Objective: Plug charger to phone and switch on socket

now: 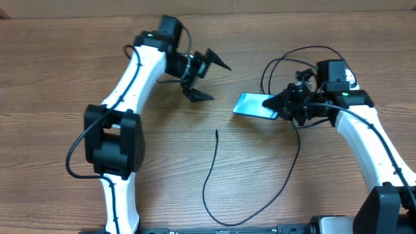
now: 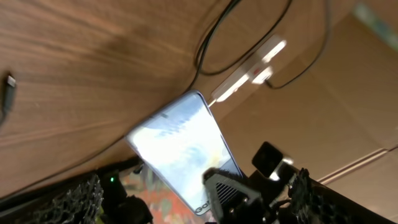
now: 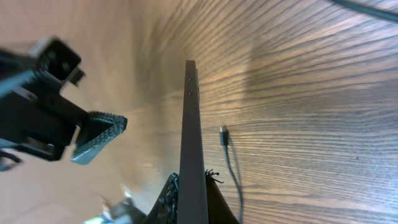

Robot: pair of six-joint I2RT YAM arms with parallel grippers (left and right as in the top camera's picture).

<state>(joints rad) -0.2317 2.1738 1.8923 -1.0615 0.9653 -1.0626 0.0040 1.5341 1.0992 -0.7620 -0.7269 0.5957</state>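
Slim phone [image 1: 250, 104], pale-blue screen, clamped in right claw [image 1: 279, 108], left claw [image 1: 220, 82] wide open, empty

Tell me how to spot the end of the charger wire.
Look at the middle of the wooden table. Just left of the blue phone, the thin black charger cable stops at a small connector tip. It alone lies loose, held by nothing.

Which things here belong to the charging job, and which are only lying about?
For the job: phone, held in the right hand; charger, tip loose on the table; socket.
Lying about: nothing else that I can see.
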